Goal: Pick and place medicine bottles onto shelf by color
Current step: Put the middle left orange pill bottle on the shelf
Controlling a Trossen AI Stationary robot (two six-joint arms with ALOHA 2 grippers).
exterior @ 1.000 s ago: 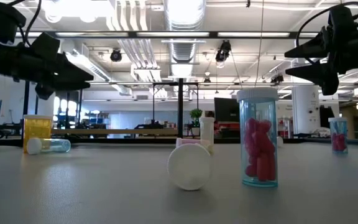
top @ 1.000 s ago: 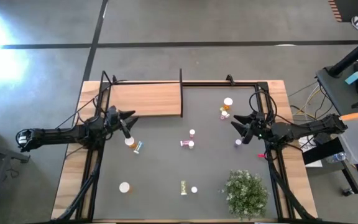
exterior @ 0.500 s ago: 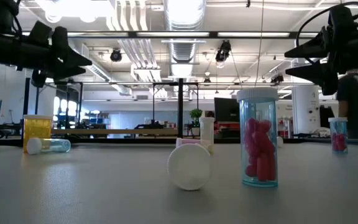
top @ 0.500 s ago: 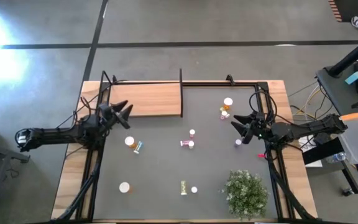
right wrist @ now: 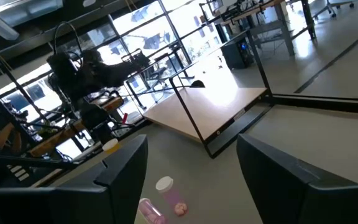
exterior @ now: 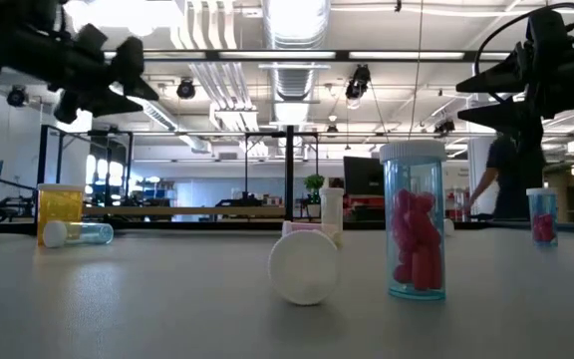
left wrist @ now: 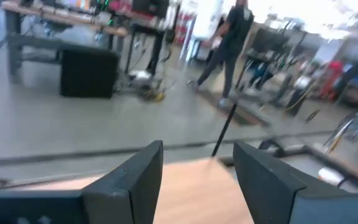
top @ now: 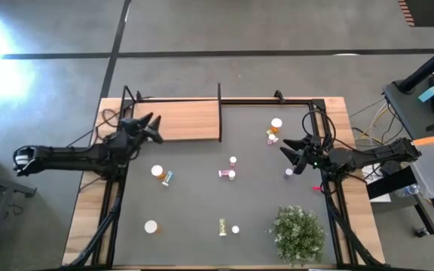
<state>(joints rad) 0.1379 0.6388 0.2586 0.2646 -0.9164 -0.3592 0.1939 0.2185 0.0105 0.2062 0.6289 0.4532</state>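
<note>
Your left gripper (top: 152,128) hovers over the near-left edge of the flat light-brown wooden shelf (top: 187,120), its dark fingers (left wrist: 135,180) parted with a clear gap and nothing between them; the bare board shows in that gap in the left wrist view. No medicine bottle stands on the shelf. The nearest candidates, an upright orange-bodied bottle with a white cap (top: 157,172) and a pale blue bottle lying on its side (top: 167,178) touching it, sit on the dark grey table mat (top: 194,203) well to the near side of and below this claw. Your right gripper (top: 291,153) waits at the far side, jaws wide and empty, with a small pink-filled bottle (top: 288,173) just beside it. Risks, as judged from here: a descent from this pose would meet only wood; a grasp at the orange bottle may nudge the lying blue one, which would roll; a closing stroke started off-centre could tip the upright bottle; the thin black upright post (top: 219,111) bounds the shelf's far edge.
</note>
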